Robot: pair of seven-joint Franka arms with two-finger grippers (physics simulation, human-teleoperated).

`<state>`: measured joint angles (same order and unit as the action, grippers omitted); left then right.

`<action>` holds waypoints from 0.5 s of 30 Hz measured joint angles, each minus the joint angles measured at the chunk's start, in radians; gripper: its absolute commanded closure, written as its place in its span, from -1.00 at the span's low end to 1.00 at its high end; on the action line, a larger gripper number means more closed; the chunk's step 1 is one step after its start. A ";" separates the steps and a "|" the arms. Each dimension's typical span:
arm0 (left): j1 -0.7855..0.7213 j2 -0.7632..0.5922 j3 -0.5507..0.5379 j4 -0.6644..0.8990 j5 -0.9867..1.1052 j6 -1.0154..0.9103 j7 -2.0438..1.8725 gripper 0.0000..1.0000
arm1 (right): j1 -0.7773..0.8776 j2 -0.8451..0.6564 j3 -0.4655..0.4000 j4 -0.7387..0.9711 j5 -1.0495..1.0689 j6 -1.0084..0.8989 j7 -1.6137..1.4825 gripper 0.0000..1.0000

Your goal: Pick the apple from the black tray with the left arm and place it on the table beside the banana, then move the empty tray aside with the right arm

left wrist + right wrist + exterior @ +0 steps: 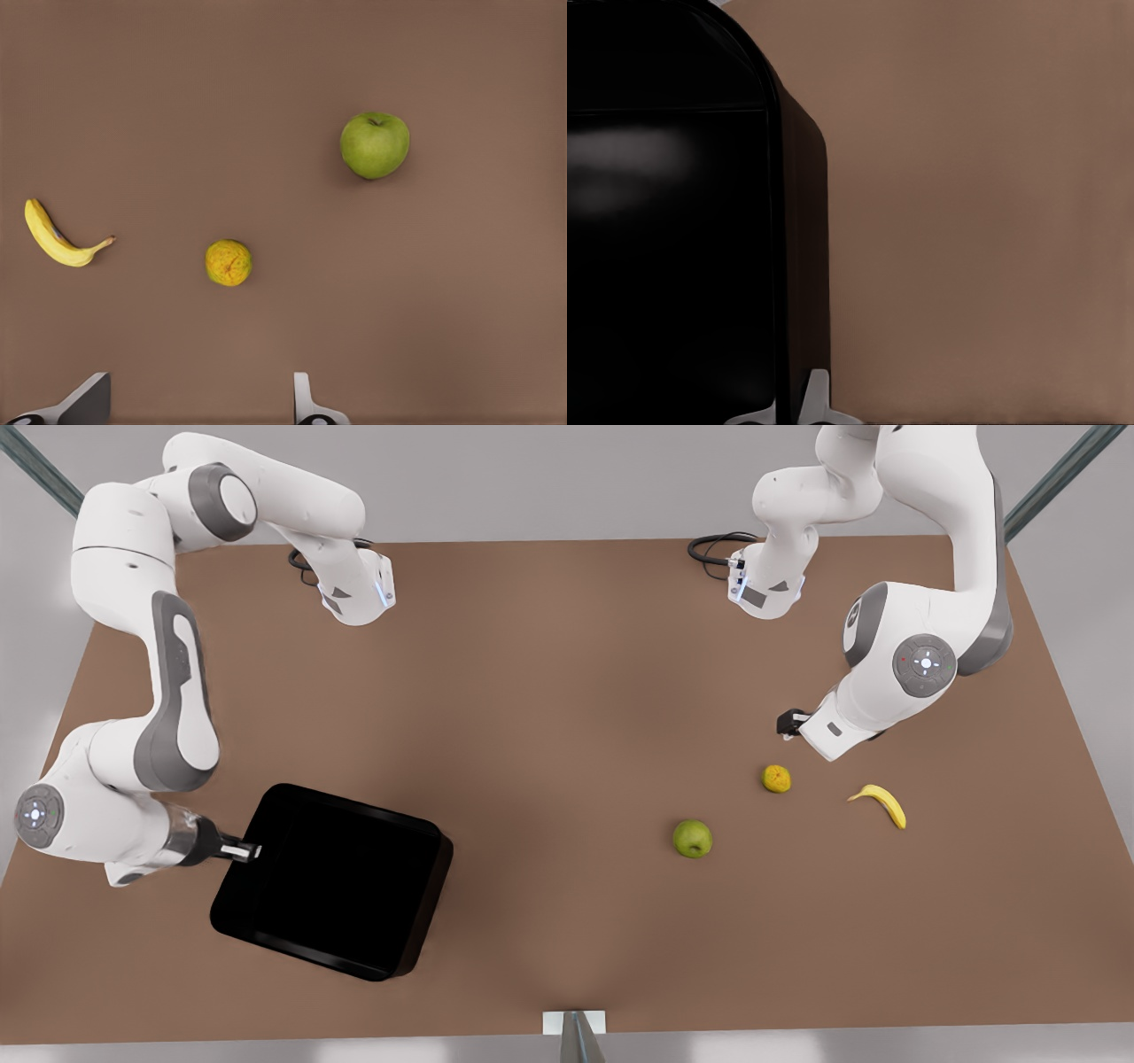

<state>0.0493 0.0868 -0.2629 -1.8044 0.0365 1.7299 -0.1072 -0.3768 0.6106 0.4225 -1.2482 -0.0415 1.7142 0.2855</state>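
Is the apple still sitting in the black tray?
No, the apple lies on the bare table, well apart from the empty black tray.

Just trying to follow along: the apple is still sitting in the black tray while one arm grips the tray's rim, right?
Not quite. The apple lies on the table, near the orange fruit and banana; the front view shows the black tray empty. The right gripper does grip its rim.

Apple (pixel 692 838), yellow-green, stem dimple up, lay bare on the brown table (pixel 549 717), well apart from the curved yellow banana (pixel 880 804). Black tray (pixel 332 879) sat empty, askew, near the table's front-left corner in the front view.
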 measured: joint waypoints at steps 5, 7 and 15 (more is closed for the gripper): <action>0.000 0.000 -0.001 0.000 0.001 0.000 0.003 -1.00 | -0.117 0.010 -0.004 0.001 -0.001 -0.075 -0.142 0.87; -0.003 0.001 -0.001 0.000 0.001 0.000 0.002 -1.00 | -0.150 0.015 -0.005 0.000 -0.001 -0.092 -0.197 0.87; -0.020 0.001 -0.001 0.000 0.003 -0.001 -0.004 -1.00 | -0.166 0.100 -0.017 -0.001 -0.003 -0.113 -0.375 0.87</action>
<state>0.0298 0.0883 -0.2643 -1.8044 0.0390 1.7294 -0.1113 -0.5426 0.7109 0.4057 -1.2496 -0.0443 1.6014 -0.0897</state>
